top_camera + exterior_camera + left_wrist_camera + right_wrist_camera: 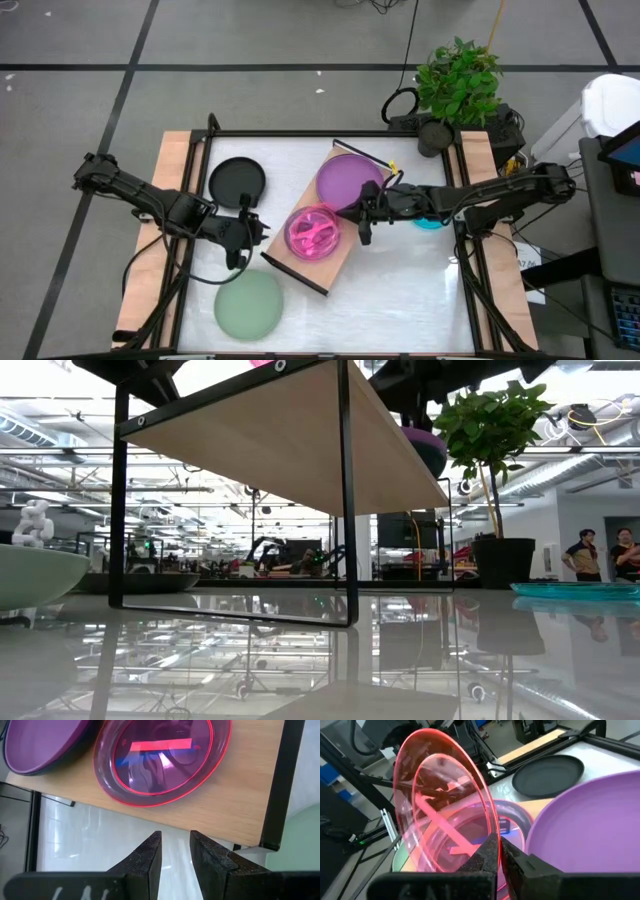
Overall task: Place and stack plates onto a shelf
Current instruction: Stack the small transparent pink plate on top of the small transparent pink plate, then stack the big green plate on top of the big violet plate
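Observation:
The shelf (300, 266) stands slantwise mid-table and carries a purple plate (350, 178) at its far end. A translucent pink plate (160, 760) lies flat on the board beside it. Over that plate, a second pink plate (440, 795) stands tipped up on edge, with my right gripper (500, 842) shut on it. My left gripper (175, 837) hovers open just off the shelf's near-left side, nothing between its fingers. A black plate (237, 180), a pale green plate (248, 304) and a cyan plate (432, 222) rest on the table. My right gripper pinches the tipped pink plate by its rim (487, 832) between its two fingers, at the plate's lowest part. The fingers reach in nearly level from the table's right side. The plate stands steeply on edge above the flat pink plate; whether the two touch, I cannot tell.
A potted plant (458, 85) stands at the far right corner, behind the right arm (500, 195). The shelf's black end rails (295, 275) rise at its short ends. Bare white tabletop (400, 300) lies near the front right. People stand far off in the room (600, 555).

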### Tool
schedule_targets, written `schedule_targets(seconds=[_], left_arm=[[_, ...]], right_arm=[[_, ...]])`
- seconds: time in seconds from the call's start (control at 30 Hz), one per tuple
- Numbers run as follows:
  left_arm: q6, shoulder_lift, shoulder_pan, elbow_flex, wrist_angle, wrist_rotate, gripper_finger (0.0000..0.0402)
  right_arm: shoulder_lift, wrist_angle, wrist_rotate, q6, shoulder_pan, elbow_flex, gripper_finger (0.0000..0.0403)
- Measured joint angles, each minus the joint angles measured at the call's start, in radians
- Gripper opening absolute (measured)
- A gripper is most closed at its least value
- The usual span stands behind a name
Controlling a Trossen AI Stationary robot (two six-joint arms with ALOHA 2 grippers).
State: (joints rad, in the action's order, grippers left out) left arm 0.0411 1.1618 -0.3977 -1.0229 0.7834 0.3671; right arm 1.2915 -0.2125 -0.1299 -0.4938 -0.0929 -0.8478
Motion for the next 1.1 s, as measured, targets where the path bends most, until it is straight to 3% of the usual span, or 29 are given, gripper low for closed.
schedule_targets(seconds=[0.67,1.1], left_arm=[[-0.032,0.001,0.000,0.000,-0.001,-0.001,0.0108],[-0.197,0.001,-0.026,0.039,0.095,-0.004,0.0108]], right_arm=[[0.010,-0.031,0.000,0.114,0.000,0.000,0.0098],[-0.098,0.045,-0.038,0.273,-0.104,0.000,0.0105]])
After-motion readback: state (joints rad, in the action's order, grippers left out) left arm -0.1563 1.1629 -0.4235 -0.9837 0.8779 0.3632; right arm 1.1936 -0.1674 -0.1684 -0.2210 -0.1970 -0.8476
